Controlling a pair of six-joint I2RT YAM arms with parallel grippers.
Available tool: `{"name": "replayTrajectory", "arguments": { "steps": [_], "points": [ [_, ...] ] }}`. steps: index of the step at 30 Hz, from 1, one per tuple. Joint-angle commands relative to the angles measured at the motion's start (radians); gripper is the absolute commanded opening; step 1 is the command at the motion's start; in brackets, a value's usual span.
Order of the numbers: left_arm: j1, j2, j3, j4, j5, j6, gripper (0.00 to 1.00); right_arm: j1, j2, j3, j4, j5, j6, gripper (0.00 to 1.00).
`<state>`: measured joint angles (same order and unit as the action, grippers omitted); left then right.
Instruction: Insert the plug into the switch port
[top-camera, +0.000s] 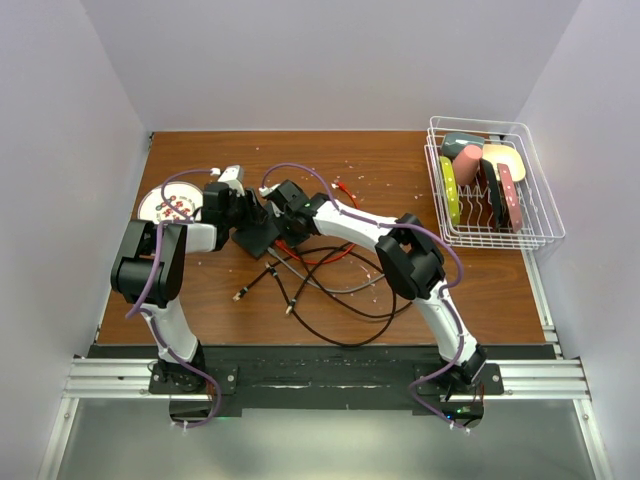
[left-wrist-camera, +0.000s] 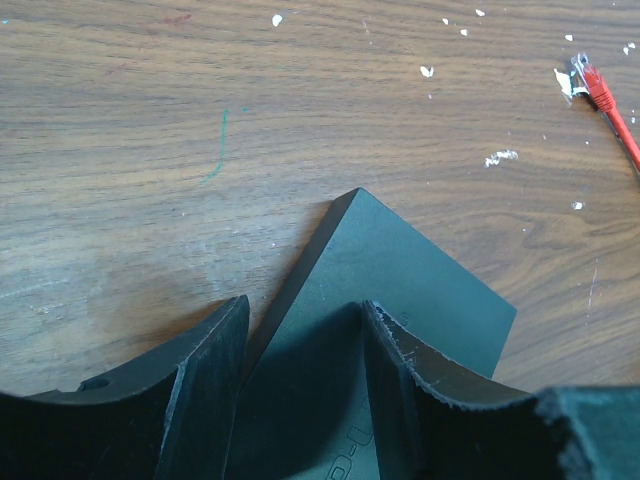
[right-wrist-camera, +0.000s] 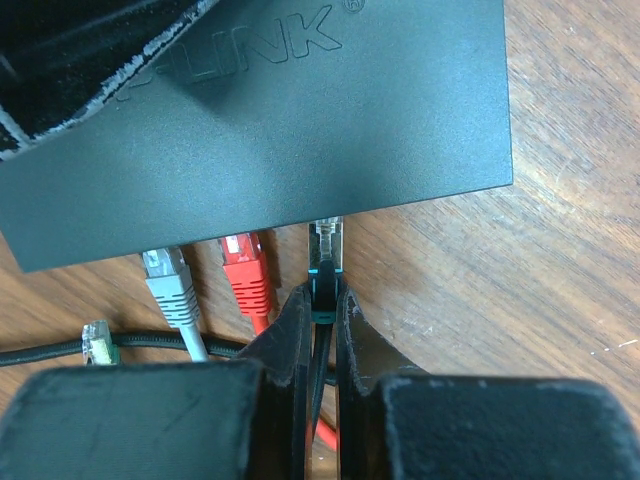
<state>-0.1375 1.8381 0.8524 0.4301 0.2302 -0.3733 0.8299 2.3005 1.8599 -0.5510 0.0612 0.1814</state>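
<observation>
One plug (right-wrist-camera: 326, 242), pinched in the closed right claw (right-wrist-camera: 322, 298), touches the black box (right-wrist-camera: 300, 130) just ahead.

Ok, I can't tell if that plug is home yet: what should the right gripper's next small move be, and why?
Probably a short, straight push toward the switch. The right gripper is shut on the plug, whose tip meets the switch's edge beside the grey plug and red plug, yet most of its clear body shows outside, so it looks not fully seated.
</observation>
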Motion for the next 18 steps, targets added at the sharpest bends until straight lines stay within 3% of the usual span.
{"name": "replayTrajectory", "arguments": {
  "steps": [1, 18],
  "points": [
    [-0.010, 0.016, -0.013, 0.001, 0.055, 0.010, 0.53, -0.017, -0.049, 0.002, 0.072, 0.029, -0.013, 0.00],
    [-0.010, 0.018, -0.013, 0.013, 0.083, 0.017, 0.54, -0.017, 0.030, 0.139, 0.033, -0.058, -0.065, 0.00]
  ]
}}
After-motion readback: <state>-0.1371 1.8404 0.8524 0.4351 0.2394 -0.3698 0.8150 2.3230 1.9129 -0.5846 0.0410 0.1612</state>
